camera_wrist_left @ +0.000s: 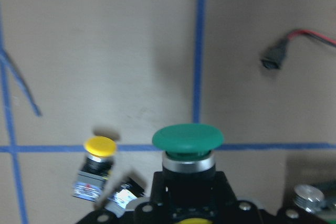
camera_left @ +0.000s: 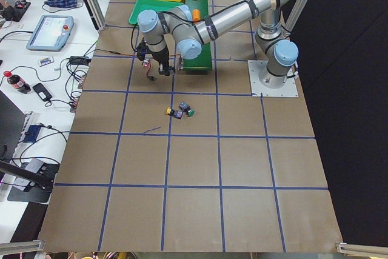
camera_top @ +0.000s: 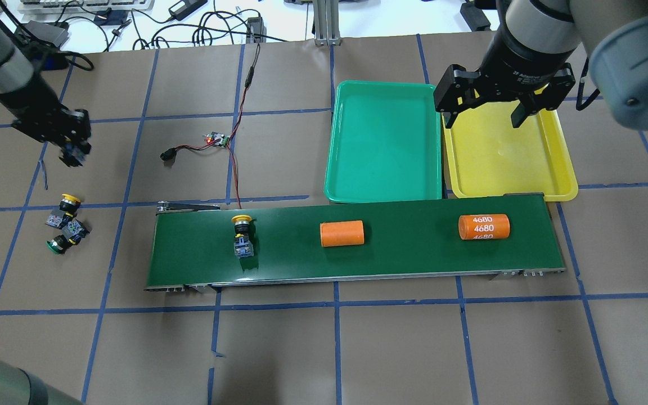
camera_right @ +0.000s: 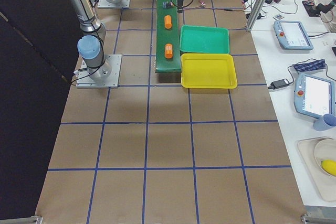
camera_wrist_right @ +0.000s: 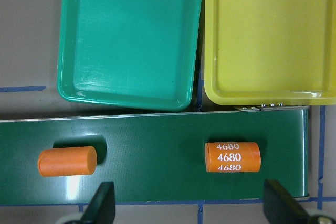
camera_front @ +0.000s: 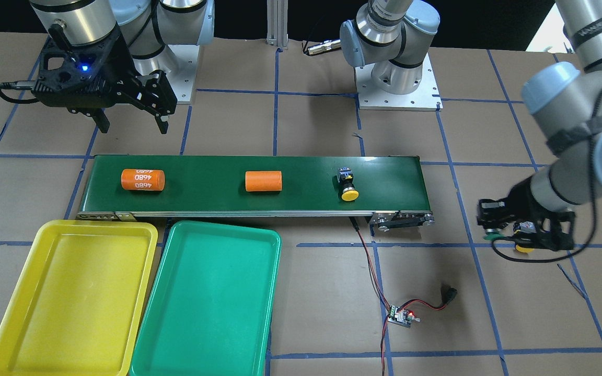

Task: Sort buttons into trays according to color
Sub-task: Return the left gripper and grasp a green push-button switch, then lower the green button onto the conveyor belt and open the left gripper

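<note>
My left gripper (camera_top: 73,152) hangs over the table beyond the belt's end, shut on a green button (camera_wrist_left: 187,137) whose cap points away from the wrist camera. On the paper below lie a yellow button (camera_top: 67,201) and a green button (camera_top: 58,243), touching each other. Another yellow button (camera_front: 348,185) lies on its side on the conveyor belt (camera_front: 201,196). My right gripper (camera_top: 484,112) is open and empty, hovering above the seam between the teal-green tray (camera_top: 386,140) and the yellow tray (camera_top: 504,163). Both trays hold nothing.
Two orange cylinders rest on the belt, a plain one (camera_front: 263,181) and one marked 4680 (camera_front: 143,179). A small controller board (camera_front: 400,316) with red and black wires lies on the paper near the belt's end. Both arm bases stand behind the belt.
</note>
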Action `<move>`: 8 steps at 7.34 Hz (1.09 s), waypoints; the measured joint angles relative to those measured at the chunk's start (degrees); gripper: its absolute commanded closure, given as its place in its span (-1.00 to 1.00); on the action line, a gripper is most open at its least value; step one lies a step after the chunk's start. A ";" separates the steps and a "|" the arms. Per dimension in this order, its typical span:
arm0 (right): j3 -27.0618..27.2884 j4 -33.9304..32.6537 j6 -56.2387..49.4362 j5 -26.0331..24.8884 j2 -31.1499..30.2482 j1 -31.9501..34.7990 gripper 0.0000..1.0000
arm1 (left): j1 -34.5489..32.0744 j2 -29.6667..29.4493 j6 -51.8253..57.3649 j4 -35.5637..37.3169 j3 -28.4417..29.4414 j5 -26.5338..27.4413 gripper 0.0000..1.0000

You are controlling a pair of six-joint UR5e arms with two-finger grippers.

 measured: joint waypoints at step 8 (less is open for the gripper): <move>0.08 -0.17 0.31 0.18 -0.07 -0.03 -1.00 | -8.37 9.40 -2.44 4.41 -17.19 -0.79 -0.46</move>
